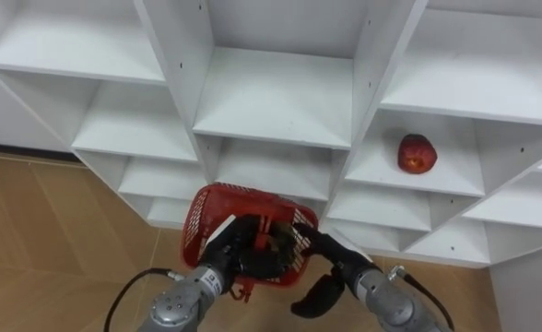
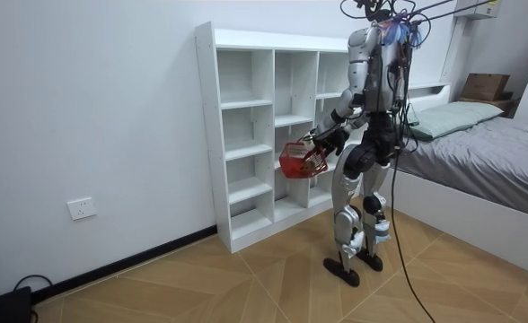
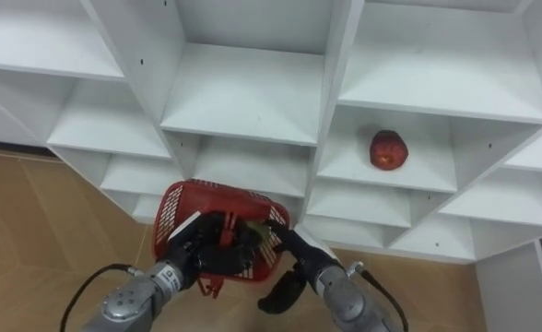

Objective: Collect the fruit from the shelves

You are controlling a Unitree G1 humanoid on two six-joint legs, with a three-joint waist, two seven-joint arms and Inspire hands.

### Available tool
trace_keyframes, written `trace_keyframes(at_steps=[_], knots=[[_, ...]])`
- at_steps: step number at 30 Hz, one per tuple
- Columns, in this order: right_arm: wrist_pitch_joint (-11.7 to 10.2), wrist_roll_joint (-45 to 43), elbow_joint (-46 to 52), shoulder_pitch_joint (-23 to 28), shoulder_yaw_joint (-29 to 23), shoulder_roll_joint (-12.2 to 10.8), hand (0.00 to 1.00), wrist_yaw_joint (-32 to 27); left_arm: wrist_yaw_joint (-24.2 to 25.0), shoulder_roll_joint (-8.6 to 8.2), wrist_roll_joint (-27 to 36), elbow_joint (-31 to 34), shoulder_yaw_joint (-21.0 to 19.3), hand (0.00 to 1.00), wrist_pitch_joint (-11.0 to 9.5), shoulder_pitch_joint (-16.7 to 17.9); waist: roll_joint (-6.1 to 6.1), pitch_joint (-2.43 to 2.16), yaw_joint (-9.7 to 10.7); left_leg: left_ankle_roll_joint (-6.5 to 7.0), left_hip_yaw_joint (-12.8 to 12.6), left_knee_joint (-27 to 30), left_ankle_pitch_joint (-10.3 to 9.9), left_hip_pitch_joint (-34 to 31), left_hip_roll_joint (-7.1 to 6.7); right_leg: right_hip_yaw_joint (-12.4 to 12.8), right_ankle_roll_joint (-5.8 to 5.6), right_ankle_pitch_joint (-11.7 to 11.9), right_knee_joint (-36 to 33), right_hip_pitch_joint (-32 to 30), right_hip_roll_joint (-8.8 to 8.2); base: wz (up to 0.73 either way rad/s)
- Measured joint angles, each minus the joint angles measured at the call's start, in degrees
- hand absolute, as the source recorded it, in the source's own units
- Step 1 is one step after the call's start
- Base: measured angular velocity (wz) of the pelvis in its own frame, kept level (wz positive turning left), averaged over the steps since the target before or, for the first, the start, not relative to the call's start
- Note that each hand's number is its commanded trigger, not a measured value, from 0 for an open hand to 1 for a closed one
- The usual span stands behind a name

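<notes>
The basket (image 1: pixel 208 205) is gripped at its handle by the left hand (image 1: pixel 232 260), fingers (image 1: pixel 251 245) curled. The right hand (image 1: pixel 334 256) is laid against its right rim, and its grip cannot be told. The apple (image 1: pixel 417 153) is left mid-shelf (image 1: pixel 378 171), well apart from both.

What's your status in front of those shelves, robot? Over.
Left hand gripping red basket. Right hand at basket's rim. One apple on shelf to the right, uncollected. Nothing in front of it.
</notes>
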State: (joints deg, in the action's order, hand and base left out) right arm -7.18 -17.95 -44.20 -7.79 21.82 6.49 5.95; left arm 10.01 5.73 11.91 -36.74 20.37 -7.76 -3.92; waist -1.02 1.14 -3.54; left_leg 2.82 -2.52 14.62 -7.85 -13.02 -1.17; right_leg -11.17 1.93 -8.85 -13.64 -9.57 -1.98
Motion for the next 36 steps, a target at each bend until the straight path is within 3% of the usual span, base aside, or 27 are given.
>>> trace_keyframes(at_steps=[6, 12, 18, 24, 28, 36], knots=[[1.01, 0.0, 3.71, 0.57, -0.02, 0.56, 0.0, -0.01, -1.51, 0.61, 0.05, -0.04, -0.66, 1.0, 0.26, 2.13, 0.01, -0.06, -0.22, 0.0, -0.88, -1.1, 0.03, 1.79, 0.09, 1.05, -0.02, -0.03, 0.02, 0.87, 0.03, -0.1], [0.99, 0.91, 12.16, 3.28, -0.08, 1.41, 0.0, 0.56, -3.0, 0.35, 4.3, -0.72, -2.46, 1.0, 0.25, 3.17, -0.26, -0.18, 0.11, 0.0, -1.98, -2.13, 0.02, 4.0, 0.15, 1.76, -0.06, -0.15, 0.43, 2.27, 0.09, -0.09], [1.05, 8.51, 19.54, 8.24, -0.73, 2.6, 0.0, 2.96, -4.89, 0.48, 4.23, -2.37, -3.53, 1.0, 0.27, 4.7, -1.31, -0.68, 0.15, -0.05, -2.37, -3.85, 0.0, 6.92, 0.11, 2.57, -0.15, -0.17, 1.98, 5.05, 0.33, -0.04], [1.06, 9.02, 27.03, 11.57, -1.04, 3.48, 0.0, 3.83, -6.19, 0.78, 4.25, -3.26, -7.06, 1.0, 0.29, 5.76, -1.71, -0.67, 0.13, -0.15, -3.38, -3.99, -0.1, 7.87, 0.24, 3.28, -0.14, -0.17, 1.99, 5.63, 0.44, -0.06], [1.06, 9.07, 29.9, 13.1, -2.05, 3.82, 0.0, 4.25, -7.22, 0.97, 4.26, -3.28, -7.24, 1.0, 0.3, 7.22, -1.75, -0.64, 0.25, -0.15, -3.37, -4.23, -0.1, 8.49, 0.24, 3.29, -0.15, -0.17, 1.99, 6.16, 0.46, 0.0], [0.91, 11.47, 31.88, 16.02, -8.33, 2.98, 0.0, 3.36, -7.41, 0.67, 5.44, -4.01, -10.15, 1.0, 0.3, 8.62, -1.78, -0.52, 0.65, -0.26, -3.57, -4.78, -0.59, 12.07, 0.37, 3.72, -0.25, -0.37, 3.12, 9.21, 0.66, -0.02]])
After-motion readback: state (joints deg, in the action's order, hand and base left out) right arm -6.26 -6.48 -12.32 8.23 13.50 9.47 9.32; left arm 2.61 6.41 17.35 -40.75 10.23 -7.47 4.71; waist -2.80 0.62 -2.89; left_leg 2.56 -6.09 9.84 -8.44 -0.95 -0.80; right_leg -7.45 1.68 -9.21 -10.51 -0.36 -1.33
